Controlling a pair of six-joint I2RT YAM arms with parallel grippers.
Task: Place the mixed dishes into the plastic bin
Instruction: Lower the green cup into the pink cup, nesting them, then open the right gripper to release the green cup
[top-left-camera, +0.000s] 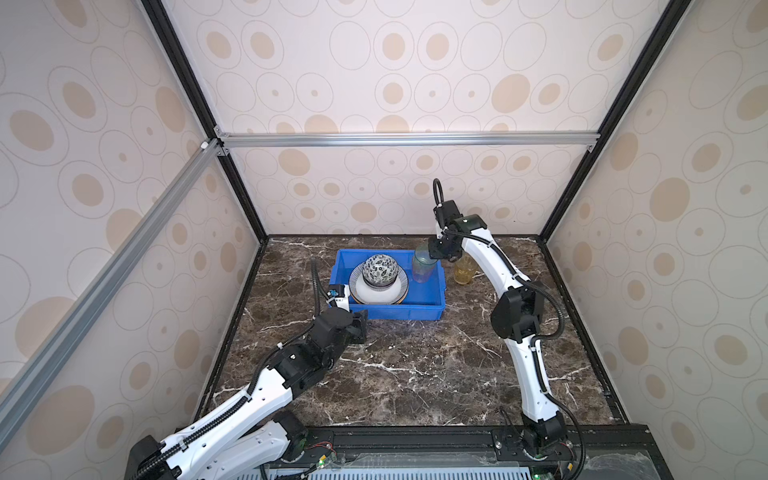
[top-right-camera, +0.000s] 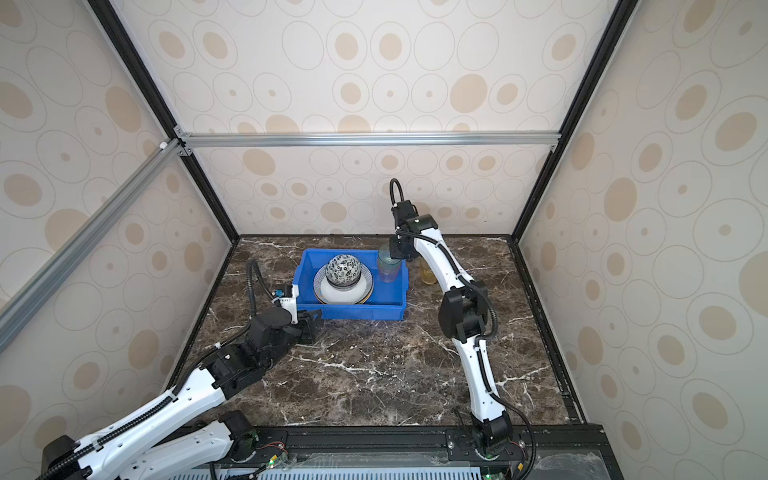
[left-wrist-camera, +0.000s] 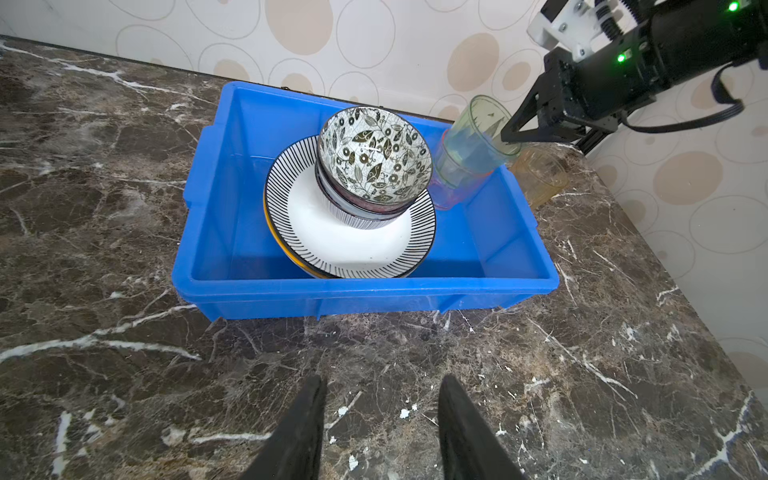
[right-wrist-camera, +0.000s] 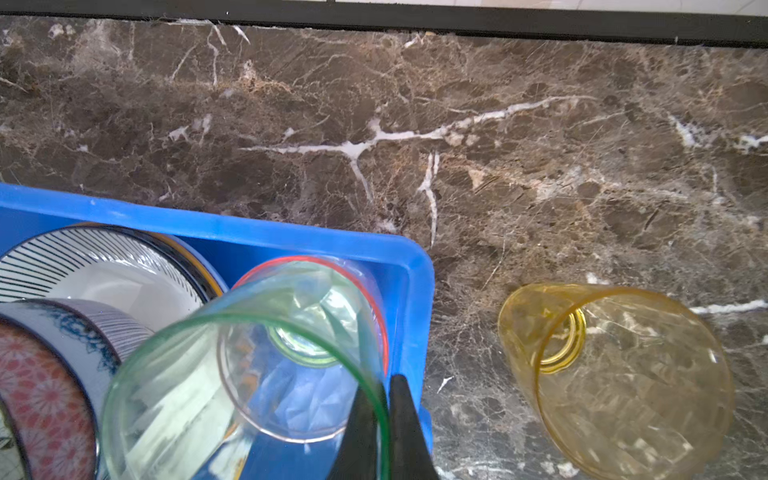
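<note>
My right gripper (right-wrist-camera: 381, 395) is black. Bright blue bin (left-wrist-camera: 374, 286), white plate (left-wrist-camera: 353, 249) with black rim stripes, green tumbler (left-wrist-camera: 473, 141), yellow tumbler (right-wrist-camera: 623, 374).

A robot test cell in a lab: aluminium frame bars (top-left-camera: 407, 139) cross patterned wall panels (top-left-camera: 415, 62) at the upper middle of both top views, boxing in a marble-look tabletop (top-left-camera: 415, 361), with a black mounting rail (top-left-camera: 415, 440) along the bottom edge.

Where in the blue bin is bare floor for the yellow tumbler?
Free: bin floor between the plate stack and the right wall, in front of the green tumbler; a slimmer strip by the left wall. Crowded: far right corner, where the right gripper pinches that tumbler.
</note>
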